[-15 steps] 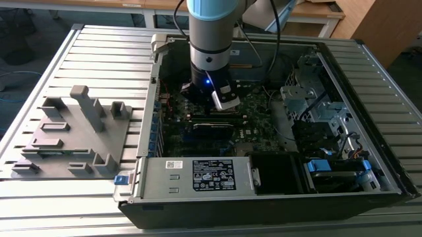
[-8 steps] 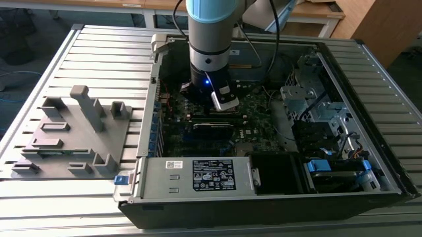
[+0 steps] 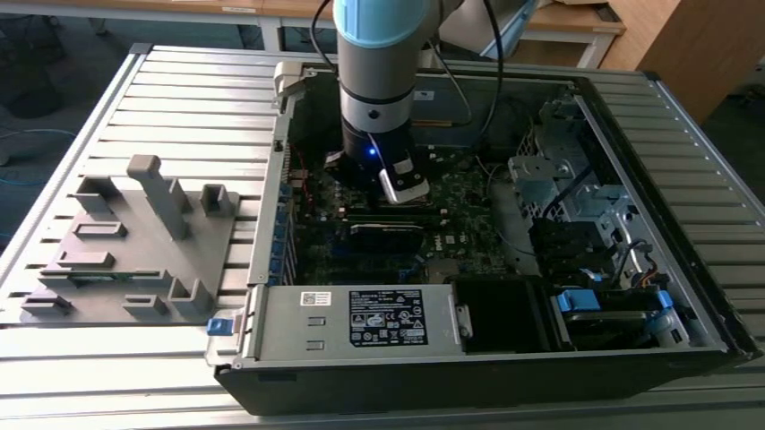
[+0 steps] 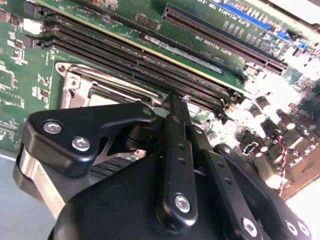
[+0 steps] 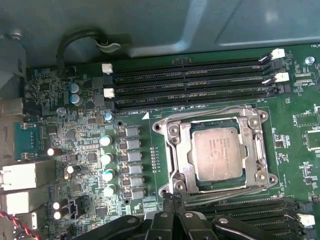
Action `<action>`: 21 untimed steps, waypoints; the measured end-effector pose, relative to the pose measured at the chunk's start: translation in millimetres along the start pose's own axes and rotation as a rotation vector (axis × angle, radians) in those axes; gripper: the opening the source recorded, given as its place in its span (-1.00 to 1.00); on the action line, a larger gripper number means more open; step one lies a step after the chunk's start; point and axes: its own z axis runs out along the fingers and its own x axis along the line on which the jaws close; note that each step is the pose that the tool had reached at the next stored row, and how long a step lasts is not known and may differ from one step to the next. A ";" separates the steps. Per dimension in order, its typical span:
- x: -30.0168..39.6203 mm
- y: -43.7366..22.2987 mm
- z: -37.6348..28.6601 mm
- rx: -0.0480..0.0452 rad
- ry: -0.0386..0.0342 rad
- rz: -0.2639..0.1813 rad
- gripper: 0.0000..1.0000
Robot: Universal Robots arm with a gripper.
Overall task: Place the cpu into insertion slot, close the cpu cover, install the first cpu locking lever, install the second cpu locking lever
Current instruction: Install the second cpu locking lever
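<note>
First wrist view: narrowed claw (image 5: 172, 201) beside cpu (image 5: 218, 151), its edges visible.

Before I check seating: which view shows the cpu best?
The first wrist view: the cpu lies flat in its socket, its whole top visible. The second wrist view shows a sliver of it behind the gripper. The exterior view hides it behind the arm.

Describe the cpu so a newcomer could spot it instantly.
In the first wrist view, find the green circuit board, then the silvery cpu cover between the black memory strips. The cpu is the flat, dull grey square in its window.
</note>
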 end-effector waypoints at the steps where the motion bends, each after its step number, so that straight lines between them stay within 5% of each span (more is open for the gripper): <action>1: 0.2 0.0 0.2 -0.0047 0.0004 0.000 -0.80; 9: 1.4 -0.3 1.8 -0.0342 0.0038 0.001 -0.80; 21: 3.9 -1.0 3.7 -0.0420 0.0049 0.002 -0.80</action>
